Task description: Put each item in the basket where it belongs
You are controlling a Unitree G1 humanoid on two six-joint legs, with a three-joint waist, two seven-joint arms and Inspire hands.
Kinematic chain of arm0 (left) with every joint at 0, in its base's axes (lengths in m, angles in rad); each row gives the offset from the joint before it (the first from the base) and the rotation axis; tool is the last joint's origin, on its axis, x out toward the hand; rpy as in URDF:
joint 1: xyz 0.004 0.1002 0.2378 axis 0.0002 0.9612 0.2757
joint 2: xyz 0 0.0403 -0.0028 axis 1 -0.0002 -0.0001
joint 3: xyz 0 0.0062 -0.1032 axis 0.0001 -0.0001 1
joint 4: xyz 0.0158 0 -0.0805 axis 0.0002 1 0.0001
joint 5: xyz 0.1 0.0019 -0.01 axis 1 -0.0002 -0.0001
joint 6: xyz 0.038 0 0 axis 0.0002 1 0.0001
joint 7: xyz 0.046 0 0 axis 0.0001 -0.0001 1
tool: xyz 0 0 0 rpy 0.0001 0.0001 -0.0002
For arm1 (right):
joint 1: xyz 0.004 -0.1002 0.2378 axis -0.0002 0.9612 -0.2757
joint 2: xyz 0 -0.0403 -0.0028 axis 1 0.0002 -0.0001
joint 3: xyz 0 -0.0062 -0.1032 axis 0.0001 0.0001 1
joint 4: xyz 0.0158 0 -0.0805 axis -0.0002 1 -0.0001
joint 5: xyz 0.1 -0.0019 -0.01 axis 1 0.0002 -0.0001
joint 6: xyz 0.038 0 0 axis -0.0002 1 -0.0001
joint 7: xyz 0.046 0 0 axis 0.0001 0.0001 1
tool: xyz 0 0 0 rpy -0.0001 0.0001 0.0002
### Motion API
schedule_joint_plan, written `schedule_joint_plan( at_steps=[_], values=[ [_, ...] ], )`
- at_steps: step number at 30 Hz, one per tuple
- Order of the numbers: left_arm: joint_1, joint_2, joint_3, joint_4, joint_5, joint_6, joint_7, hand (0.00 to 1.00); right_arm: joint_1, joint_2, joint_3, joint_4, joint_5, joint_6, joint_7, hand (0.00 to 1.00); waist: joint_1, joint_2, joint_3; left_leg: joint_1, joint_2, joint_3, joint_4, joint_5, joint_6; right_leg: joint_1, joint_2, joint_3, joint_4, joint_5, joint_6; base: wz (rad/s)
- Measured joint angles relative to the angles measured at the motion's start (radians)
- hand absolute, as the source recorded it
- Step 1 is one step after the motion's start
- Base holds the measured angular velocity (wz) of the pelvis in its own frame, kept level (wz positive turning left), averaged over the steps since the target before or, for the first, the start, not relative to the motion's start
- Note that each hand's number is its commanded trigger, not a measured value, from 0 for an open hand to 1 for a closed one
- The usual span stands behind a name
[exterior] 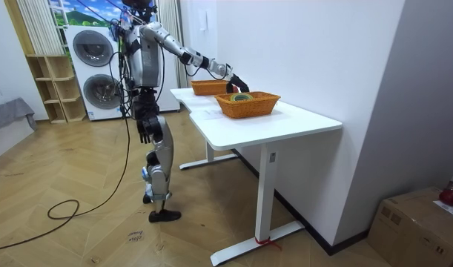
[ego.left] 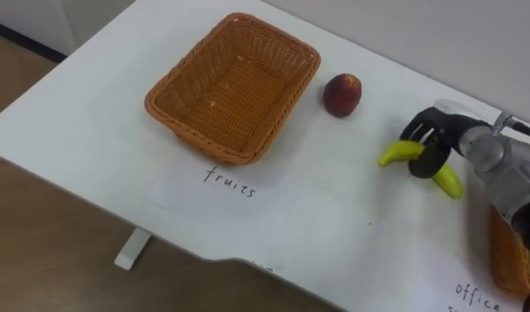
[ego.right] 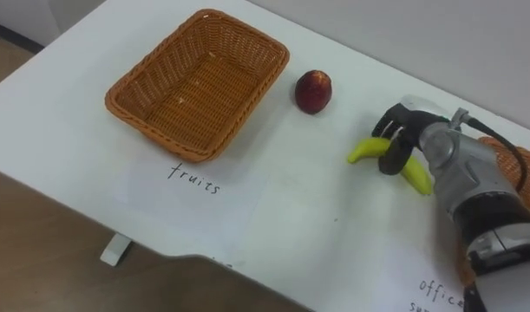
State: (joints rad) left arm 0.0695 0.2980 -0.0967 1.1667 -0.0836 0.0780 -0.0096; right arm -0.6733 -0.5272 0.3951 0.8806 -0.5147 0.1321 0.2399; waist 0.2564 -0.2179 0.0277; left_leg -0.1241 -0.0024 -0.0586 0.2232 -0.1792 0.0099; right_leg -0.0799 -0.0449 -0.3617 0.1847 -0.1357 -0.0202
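Observation:
A yellow banana (ego.left: 402,153) lies on the white table (ego.left: 100,121), right of a red peach-like fruit (ego.left: 343,94). My right hand (ego.left: 438,130) reaches in from the right and its fingers curl over the banana's middle, thumb in front, but the hand is still closing on it. The empty wicker fruit basket (ego.left: 186,62) stands at the far left, behind a paper label reading "fruits" (ego.left: 230,180). In the room view I stand at the table's end with the right arm stretched out, and my left hand (exterior: 142,132) hangs loose by my hip.
A second wicker basket (ego.left: 507,260) sits at the right edge beside an "office" label (ego.left: 477,297); in the room view this basket (exterior: 248,104) holds items. The table's near edge (ego.left: 195,251) drops to the wooden floor.

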Motion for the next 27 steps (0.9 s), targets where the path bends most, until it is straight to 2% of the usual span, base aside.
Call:
schedule_joint_plan(
  at_steps=[4, 10, 23, 27],
  values=[
    [-0.004, 0.002, -0.006, 0.0, 0.0, 0.0, -0.001, 0.0, -0.014, -0.008, 0.042, -0.001, 0.008, 0.0, 0.001, 1.0, 0.0, 0.002, 0.0016, -0.002, 0.0, 0.001, 0.0, 0.0, 0.0, -0.004, 0.0, 0.001, 0.0, 0.0, 0.0, 0.0],
    [-0.009, 0.006, -0.007, 0.0, 0.0, -0.001, -0.001, 0.0, -0.015, -0.02, 0.054, -0.01, 0.04, -0.006, 0.003, 1.0, -0.002, -0.005, 0.0064, -0.005, 0.002, 0.001, -0.003, 0.0, -0.001, -0.007, 0.003, 0.003, 0.0, 0.0, -0.001, 0.0],
    [-0.008, 0.008, -0.004, -0.007, -0.002, -0.005, 0.008, 0.0, -0.005, -0.028, 0.054, -0.118, 0.052, -0.001, 0.023, 1.0, -0.006, -0.012, 0.0017, -0.009, 0.007, 0.013, -0.005, -0.002, -0.003, -0.023, 0.008, 0.017, 0.001, 0.001, -0.001, -0.04],
    [0.007, 0.007, 0.006, -0.036, -0.004, -0.014, 0.008, 0.0, 0.048, -0.028, 0.051, -0.278, 0.062, -0.021, 0.022, 1.0, -0.02, -0.014, -0.0002, -0.008, 0.006, 0.024, -0.002, -0.001, -0.003, -0.024, 0.005, 0.029, 0.001, 0.001, -0.001, -0.06]
  ],
)
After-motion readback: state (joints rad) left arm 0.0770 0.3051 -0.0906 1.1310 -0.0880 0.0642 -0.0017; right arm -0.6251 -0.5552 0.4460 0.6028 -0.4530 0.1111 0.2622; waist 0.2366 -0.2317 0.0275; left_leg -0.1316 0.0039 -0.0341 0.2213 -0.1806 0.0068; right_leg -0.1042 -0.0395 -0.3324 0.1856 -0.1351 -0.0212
